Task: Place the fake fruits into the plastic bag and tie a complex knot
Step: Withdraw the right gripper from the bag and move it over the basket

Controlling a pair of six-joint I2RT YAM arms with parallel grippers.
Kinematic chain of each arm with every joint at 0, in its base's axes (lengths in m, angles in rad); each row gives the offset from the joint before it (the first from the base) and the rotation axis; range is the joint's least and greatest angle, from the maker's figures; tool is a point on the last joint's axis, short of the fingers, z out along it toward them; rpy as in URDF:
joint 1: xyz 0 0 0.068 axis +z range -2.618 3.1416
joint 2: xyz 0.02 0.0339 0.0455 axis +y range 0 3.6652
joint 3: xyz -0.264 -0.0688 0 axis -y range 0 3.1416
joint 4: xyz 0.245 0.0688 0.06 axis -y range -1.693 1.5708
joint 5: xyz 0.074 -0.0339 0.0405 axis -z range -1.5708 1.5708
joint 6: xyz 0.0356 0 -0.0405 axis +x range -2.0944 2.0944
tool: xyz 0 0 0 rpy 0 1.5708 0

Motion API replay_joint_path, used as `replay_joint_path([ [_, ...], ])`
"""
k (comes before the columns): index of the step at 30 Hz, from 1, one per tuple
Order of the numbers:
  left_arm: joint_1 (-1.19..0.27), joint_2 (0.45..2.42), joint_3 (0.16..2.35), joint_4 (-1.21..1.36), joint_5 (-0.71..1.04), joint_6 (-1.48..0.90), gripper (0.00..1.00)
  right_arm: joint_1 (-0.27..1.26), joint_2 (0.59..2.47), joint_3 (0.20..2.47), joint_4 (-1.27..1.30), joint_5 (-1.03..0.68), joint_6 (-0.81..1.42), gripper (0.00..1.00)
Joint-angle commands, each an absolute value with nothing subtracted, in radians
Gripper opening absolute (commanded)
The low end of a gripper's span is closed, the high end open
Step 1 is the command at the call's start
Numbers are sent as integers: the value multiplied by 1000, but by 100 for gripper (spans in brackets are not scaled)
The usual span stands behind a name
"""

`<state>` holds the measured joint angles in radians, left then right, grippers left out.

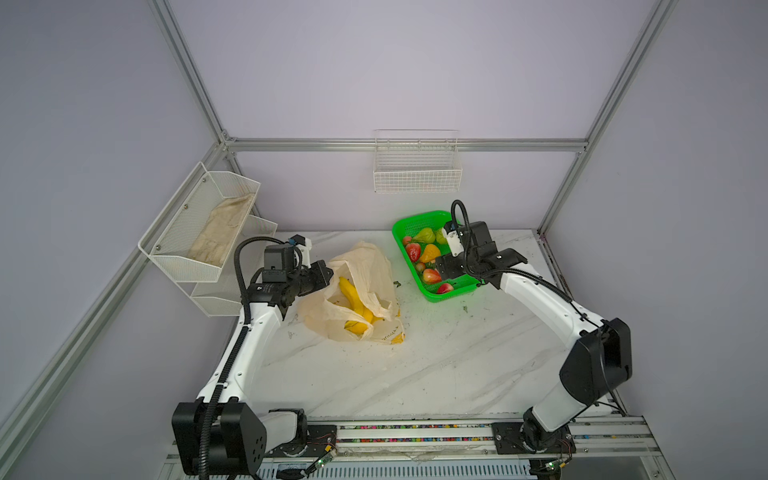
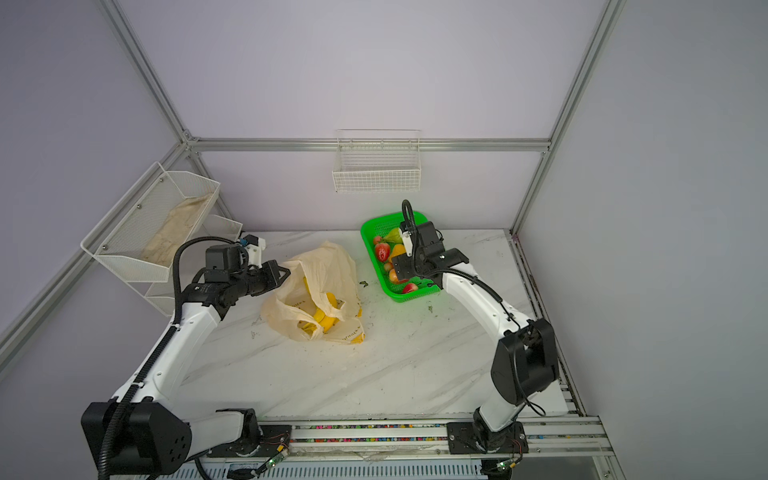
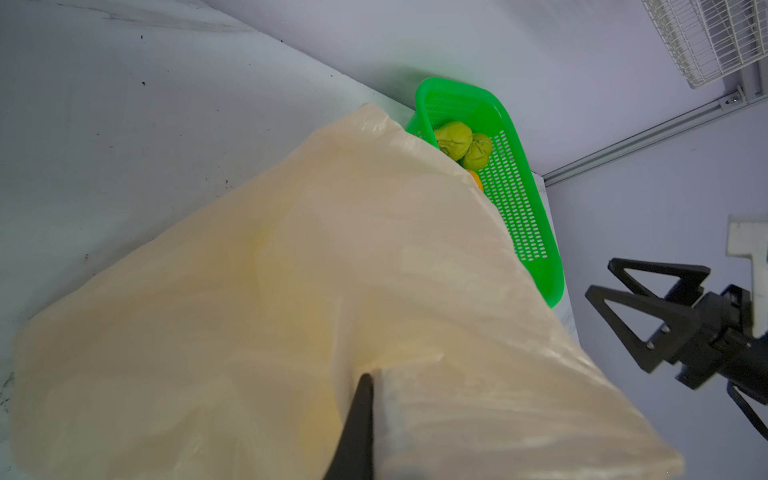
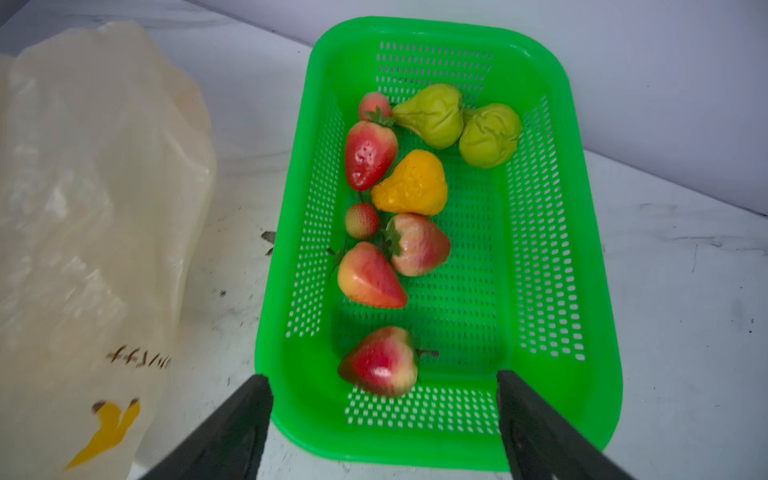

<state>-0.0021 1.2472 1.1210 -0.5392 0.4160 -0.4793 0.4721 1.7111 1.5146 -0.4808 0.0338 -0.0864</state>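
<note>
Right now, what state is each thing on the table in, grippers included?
plastic bag: mouth open, rim lifted, handles untied.
banana bunch: inside the bag.
left gripper: shut on the bag's rim.
right gripper: open, empty, over the green basket.
green basket: holding strawberries and pears.

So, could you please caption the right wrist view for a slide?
Open right gripper above green basket of fake fruits; plastic bag beside.

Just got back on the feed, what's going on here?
The left gripper is shut on the edge of the plastic bag, holding its mouth open; the banana bunch is already inside. The right gripper hangs open above the green basket, where strawberries and pears lie. Nothing is tied yet.
</note>
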Motion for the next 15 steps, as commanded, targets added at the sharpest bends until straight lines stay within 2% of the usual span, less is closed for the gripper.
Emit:
replay_joint_path([
  [1,-8,1248,1092,-502,438,-486,0,472,1864,1578,-493,134,-61,87],
  [5,-11,1250,1094,-495,436,-486,0,449,2004,1676,-495,96,-69,84],
  [8,-10,1254,1094,-495,434,-482,0,443,2081,1720,-502,38,-77,89],
  [11,-11,1256,1094,-495,429,-480,0,440,2118,1733,-499,24,-85,90],
  [15,-12,1259,1094,-494,428,-479,0,440,2143,1731,-495,-2,-87,82],
])
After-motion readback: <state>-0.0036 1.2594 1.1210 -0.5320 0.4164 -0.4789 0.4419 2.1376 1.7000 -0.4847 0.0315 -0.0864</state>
